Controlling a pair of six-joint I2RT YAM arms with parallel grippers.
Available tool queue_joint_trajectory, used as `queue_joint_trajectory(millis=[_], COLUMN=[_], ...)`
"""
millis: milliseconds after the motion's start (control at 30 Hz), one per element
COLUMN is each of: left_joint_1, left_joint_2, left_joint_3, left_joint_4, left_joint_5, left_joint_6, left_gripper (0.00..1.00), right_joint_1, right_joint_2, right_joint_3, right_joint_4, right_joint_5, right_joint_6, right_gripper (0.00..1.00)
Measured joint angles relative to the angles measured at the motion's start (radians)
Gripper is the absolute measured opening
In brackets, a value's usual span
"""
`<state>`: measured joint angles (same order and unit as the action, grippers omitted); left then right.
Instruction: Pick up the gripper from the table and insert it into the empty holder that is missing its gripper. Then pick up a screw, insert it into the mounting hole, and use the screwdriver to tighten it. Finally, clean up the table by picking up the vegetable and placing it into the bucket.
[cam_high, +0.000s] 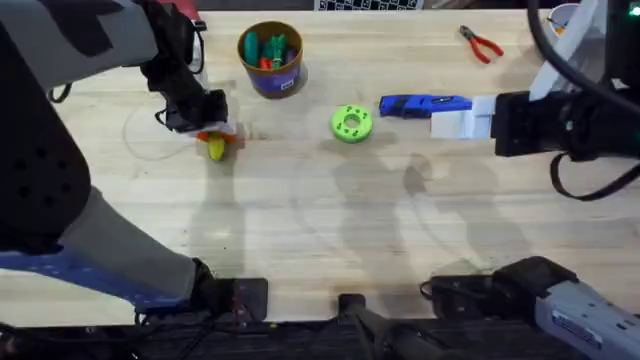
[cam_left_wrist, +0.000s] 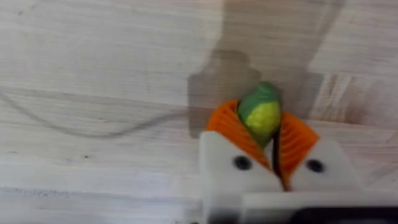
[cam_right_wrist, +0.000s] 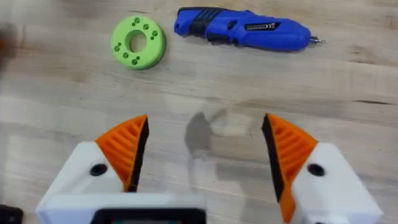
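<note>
The vegetable, yellow with a green end, sits between the orange pads of my left gripper, which is shut on it just over the wood. From above, my left gripper and the vegetable are at the table's left, short of the bucket, a dark blue cup with green and red items. My right gripper is open and holds nothing, above bare wood near the blue screwdriver. From above, my right gripper is just right of the screwdriver. The loose gripper, holder and screw are out of view.
A green round disc with holes lies mid-table, left of the screwdriver; the disc also shows in the right wrist view. Red pliers lie at the back right. The wooden table has open room across its front half.
</note>
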<state>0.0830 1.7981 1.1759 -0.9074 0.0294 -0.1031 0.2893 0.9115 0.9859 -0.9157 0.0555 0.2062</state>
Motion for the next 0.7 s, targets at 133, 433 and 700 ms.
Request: queue_joint_trajectory(millis=[133, 433, 700], left_joint_1=[0.0, -0.005, -0.076], left_joint_2=[0.003, 0.008, -0.035], left_joint_3=[0.004, 0.319, 0.519], left_joint_4=[-0.01, -0.231, -0.167], left_joint_5=[0.001, 0.039, 0.111], left_joint_6=[0.0, 0.0, -0.001], left_gripper=[0.033, 0.034, 0.034], right_joint_1=[0.0, 0.0, 0.0], right_joint_2=[0.0, 0.0, 0.0], right_joint_3=[0.0, 0.0, 0.0], right_joint_4=[0.0, 0.0, 0.0], right_joint_5=[0.0, 0.0, 0.0], right_joint_6=[0.0, 0.0, 0.0], right_gripper=[0.994, 0.994, 0.994])
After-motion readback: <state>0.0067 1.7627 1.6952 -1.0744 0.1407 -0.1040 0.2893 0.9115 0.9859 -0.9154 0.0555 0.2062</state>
